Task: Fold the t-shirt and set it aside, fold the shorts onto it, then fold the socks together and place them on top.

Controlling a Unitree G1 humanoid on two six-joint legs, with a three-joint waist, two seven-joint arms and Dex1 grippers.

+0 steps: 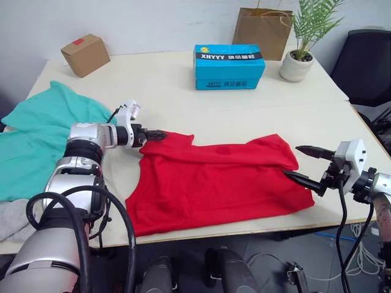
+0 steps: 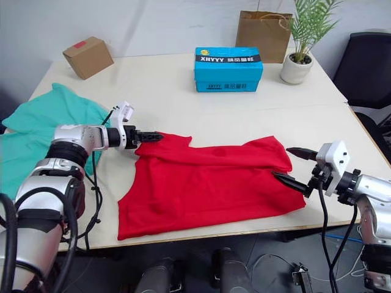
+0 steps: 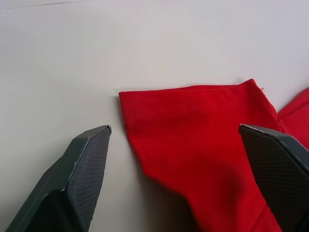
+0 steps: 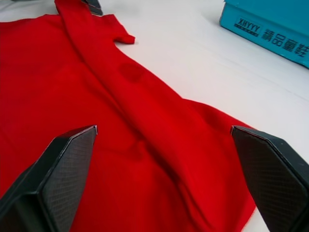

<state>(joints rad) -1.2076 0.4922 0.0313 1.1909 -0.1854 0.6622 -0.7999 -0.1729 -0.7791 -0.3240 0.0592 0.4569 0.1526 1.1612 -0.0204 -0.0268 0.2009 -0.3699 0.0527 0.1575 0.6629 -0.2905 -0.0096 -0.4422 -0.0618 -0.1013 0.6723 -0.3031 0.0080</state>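
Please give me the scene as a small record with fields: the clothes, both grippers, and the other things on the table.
t-shirt: red, partly folded, at the table's near edge
shorts: teal-green, spread at the robot's left
socks: grey, near the left corner
left gripper: open, at a t-shirt corner
right gripper: open, at the t-shirt's right end
far side: cardboard box, blue box, paper bag, potted plant

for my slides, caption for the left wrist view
Open left gripper poised over a corner of the red t-shirt on the table.

table (image 1: 183, 91), t-shirt (image 1: 220, 180), shorts (image 1: 36, 134), blue box (image 1: 229, 66)
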